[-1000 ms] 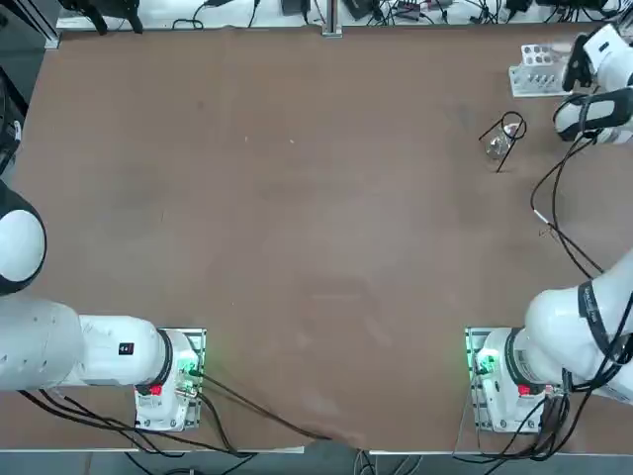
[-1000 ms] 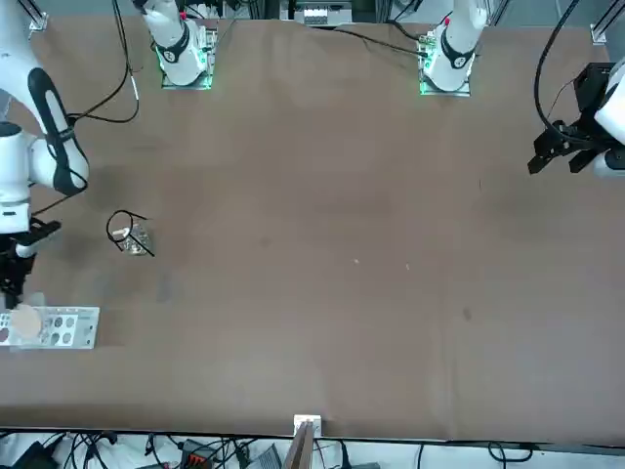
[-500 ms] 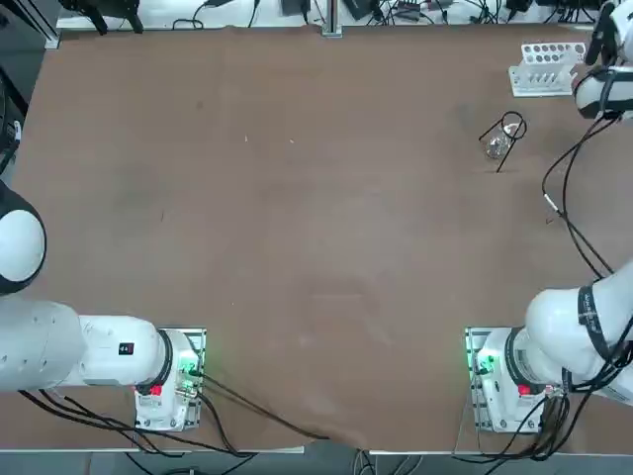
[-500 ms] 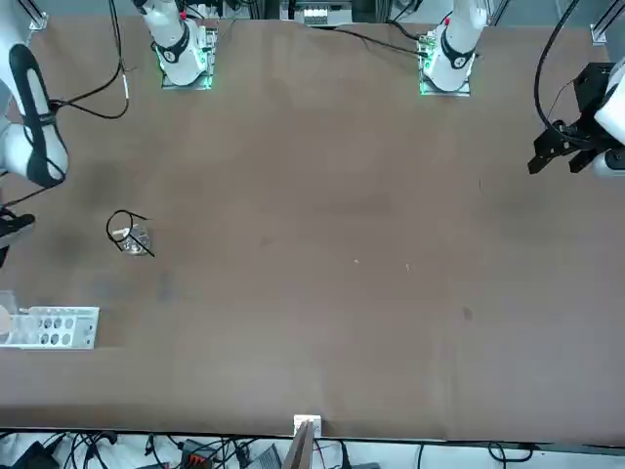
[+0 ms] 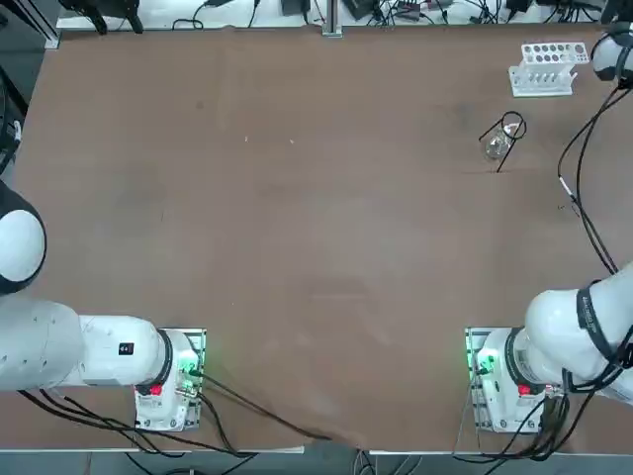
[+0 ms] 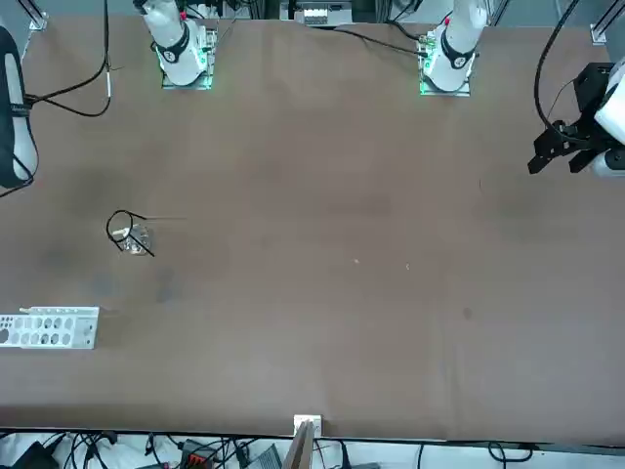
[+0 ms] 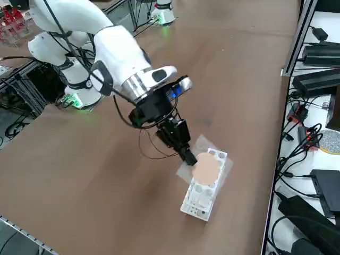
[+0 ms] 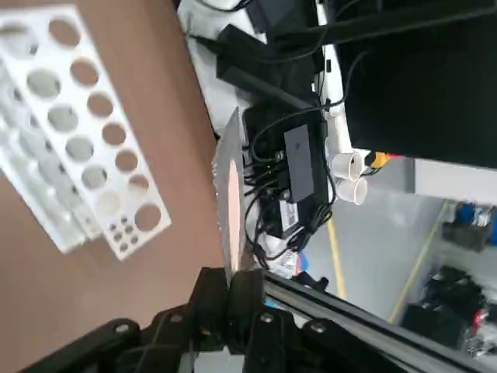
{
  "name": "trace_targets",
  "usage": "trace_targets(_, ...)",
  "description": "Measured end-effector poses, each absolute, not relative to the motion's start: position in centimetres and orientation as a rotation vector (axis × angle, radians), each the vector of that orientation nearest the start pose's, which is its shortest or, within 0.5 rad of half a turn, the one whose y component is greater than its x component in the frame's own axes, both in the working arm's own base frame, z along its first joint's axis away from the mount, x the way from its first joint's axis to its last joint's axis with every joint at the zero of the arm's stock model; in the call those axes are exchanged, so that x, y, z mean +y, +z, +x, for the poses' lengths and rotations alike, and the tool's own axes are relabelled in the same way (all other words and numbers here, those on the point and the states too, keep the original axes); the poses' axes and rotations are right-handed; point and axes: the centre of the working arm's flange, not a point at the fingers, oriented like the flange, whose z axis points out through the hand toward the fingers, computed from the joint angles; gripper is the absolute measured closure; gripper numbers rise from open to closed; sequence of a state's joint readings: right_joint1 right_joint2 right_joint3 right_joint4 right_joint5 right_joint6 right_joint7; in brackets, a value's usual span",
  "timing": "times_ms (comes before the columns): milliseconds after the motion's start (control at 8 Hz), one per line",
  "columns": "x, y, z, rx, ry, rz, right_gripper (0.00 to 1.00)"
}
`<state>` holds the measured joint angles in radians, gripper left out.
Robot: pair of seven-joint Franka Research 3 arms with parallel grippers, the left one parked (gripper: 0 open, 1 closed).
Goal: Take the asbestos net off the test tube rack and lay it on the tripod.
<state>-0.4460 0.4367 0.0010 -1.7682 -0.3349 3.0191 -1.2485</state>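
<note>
Gripping the asbestos net (image 7: pixel 206 169) by its edge in narrowed fingers, the right end effector (image 8: pixel 231 272) stood beyond the top view's right edge, leaving the tripod (image 5: pixel 514 137), upper right in frame, to its left for placement.

in the top view, the test tube rack (image 5: pixel 541 81) stands on the table (image 5: pixel 297 247) at upper right; the tripod (image 5: pixel 513 112) lies just below it, overlapping a glass object (image 5: pixel 497 146). right of centre in the right side view, the right gripper (image 7: pixel 192 160) has the asbestos net (image 7: pixel 206 169) between its fingers.
</note>
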Motion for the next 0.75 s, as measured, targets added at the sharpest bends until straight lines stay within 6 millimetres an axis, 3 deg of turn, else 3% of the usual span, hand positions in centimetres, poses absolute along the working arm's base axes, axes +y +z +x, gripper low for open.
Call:
trace_targets(250,-26.5,42.4,66.1,1.141,0.453,2.219,0.98)
trace_targets(500,-24.5,45.7,67.7,1.008,0.382,2.367,0.98)
trace_targets(750,-21.1,46.9,68.7,0.834,0.264,2.432,0.98)
